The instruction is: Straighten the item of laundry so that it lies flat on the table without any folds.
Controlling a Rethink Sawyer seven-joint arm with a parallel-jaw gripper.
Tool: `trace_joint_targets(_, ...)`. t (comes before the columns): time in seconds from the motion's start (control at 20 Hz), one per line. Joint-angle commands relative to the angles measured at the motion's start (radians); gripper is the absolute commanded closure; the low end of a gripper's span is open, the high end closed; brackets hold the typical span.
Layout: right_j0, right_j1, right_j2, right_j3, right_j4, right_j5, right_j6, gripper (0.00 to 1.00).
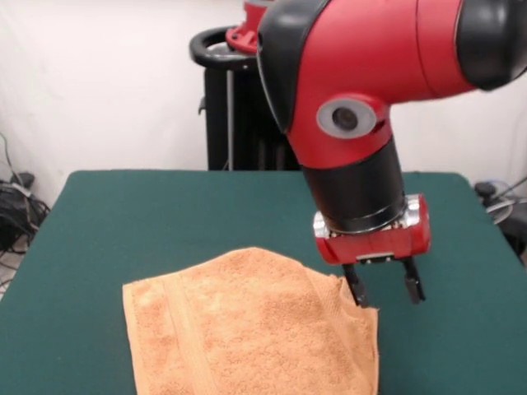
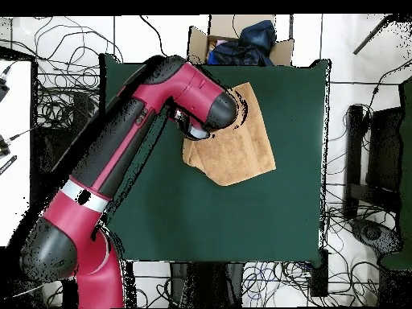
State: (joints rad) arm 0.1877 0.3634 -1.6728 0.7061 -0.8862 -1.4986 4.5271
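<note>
A: Judging progress, how flat does the towel (image 1: 247,329) look?

B: Not flat. It sits near the table's (image 1: 148,214) front edge with one corner apparently turned over, so the straightening is mostly left to do.

A: And the gripper (image 1: 384,291)?

B: Its jaws stand apart, holding nothing. One fingertip is at the towel's corner; the other hangs over bare felt.

A: Anything unclear?

B: The towel's front part is cut off in front view, and the arm (image 2: 137,137) covers one side overhead. No label is visible.
</note>
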Motion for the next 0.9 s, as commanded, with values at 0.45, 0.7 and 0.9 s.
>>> trace_joint_targets(0.45,-0.003,0.032,-0.011,-0.037,0.071,0.001,0.272,0.00)
trace_joint_targets(0.7,-0.042,0.021,-0.030,-0.074,0.051,-0.063,0.239,0.00)
trace_joint_targets(0.9,-0.106,0.030,-0.086,-0.141,-0.008,-0.115,0.212,0.00)
